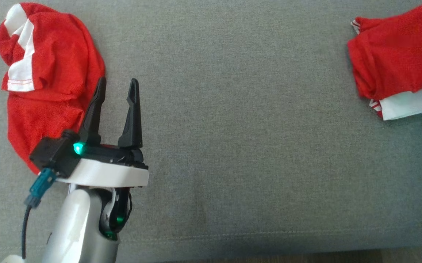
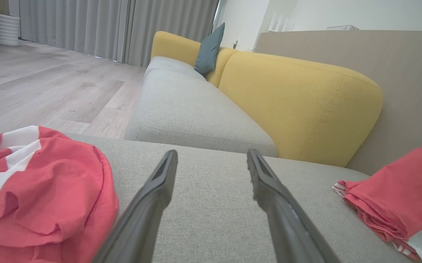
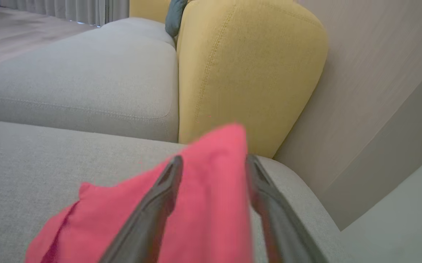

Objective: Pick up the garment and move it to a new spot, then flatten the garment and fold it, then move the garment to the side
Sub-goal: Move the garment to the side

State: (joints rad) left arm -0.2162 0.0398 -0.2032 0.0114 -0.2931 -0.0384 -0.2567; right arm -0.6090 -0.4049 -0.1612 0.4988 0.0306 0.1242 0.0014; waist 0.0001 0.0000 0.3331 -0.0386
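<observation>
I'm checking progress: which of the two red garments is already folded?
The garment at the head view's right edge: it lies in neat stacked layers, white showing underneath. The other garment, beside the left gripper, is a crumpled heap.

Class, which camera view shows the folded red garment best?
Head view: the folded red garment lies sharp, white layer showing, though cropped. Left wrist view gives a cropped side glimpse; right wrist view, a blurred close-up.

Grey cushion (image 1: 233, 146) carries 2 things — crumpled garment (image 1: 50, 80), folded garment (image 1: 397, 62).
</observation>
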